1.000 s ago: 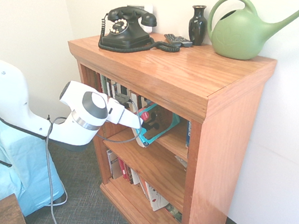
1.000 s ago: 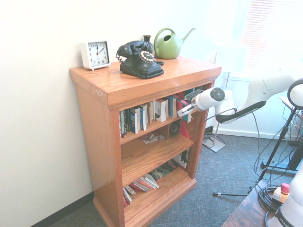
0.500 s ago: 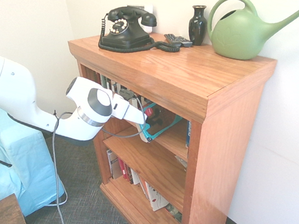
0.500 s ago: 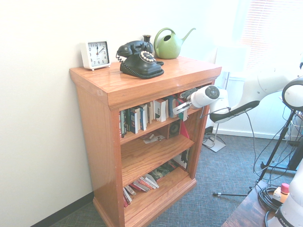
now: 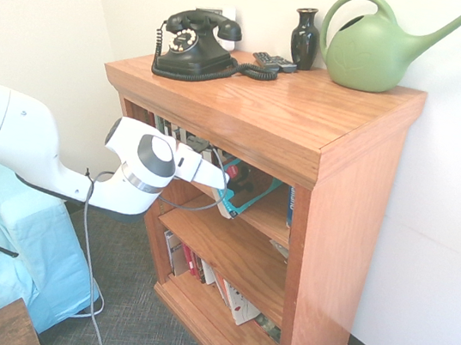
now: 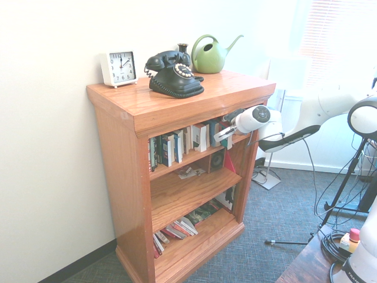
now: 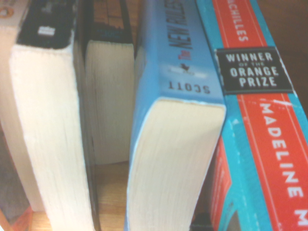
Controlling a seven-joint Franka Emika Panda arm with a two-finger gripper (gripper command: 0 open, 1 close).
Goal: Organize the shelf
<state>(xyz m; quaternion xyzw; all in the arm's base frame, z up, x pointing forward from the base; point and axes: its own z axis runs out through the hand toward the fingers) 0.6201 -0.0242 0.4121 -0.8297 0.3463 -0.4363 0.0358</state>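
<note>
White arm's gripper (image 5: 222, 182) at the shelf (image 5: 306, 132) top row, fingers against teal-and-red book (image 5: 242, 199), grip on it unclear.

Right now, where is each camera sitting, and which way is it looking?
First exterior: off one front corner of the shelf, looking down; arm enters from the left, tool at the books.
Second exterior: off the opposite corner; arm enters from the right.
Wrist: on the arm, close on book spines.
Both exteriors share the phone and watering can.
</note>
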